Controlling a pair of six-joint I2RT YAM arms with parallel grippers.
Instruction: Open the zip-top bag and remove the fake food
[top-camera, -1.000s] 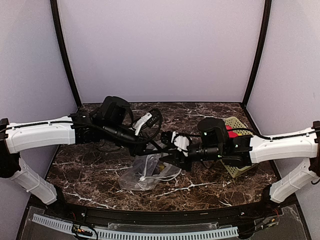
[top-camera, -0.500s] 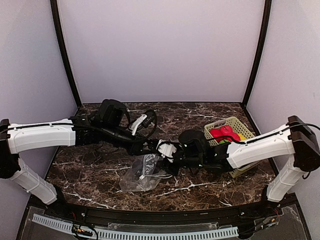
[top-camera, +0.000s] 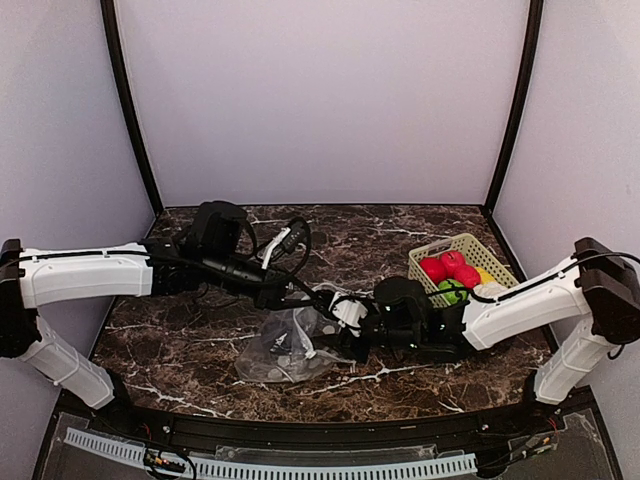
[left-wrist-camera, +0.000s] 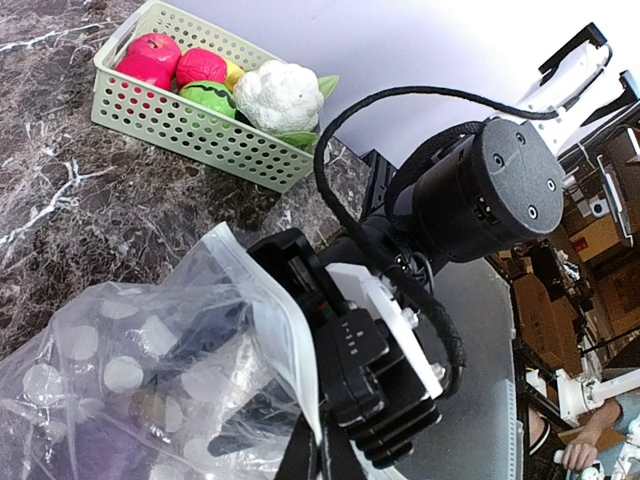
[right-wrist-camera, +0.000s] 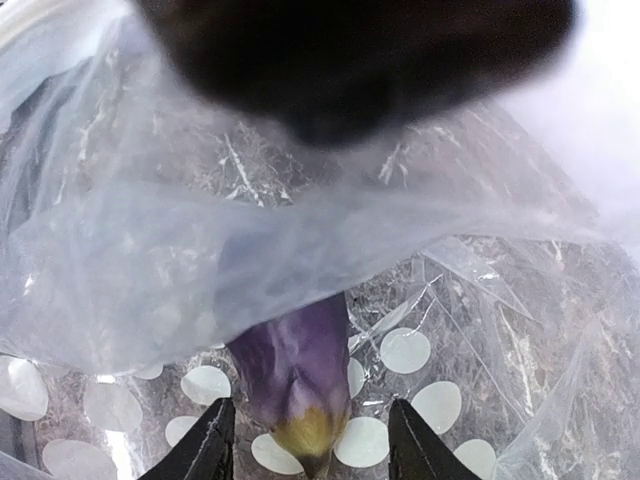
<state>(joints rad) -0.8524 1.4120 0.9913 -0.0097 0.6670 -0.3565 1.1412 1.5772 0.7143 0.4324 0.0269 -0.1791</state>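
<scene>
The left tool (top-camera: 303, 293) is clamped shut on the rim of the dotted bag (top-camera: 283, 352), which lies on the desk (top-camera: 170, 350). Inside its mouth the right tool (right-wrist-camera: 312, 440) stands half open short of and above the purple eggplant (right-wrist-camera: 293, 365), holding nothing; next, it should reach down to it, close and draw the eggplant out.

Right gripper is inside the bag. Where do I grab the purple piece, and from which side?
Grip the purple piece across its narrow near end, just behind the yellowish tip, coming straight in lengthwise as the right gripper now points. That tip lies beyond and below the open fingers; the rest is under a fold of the bag.
</scene>
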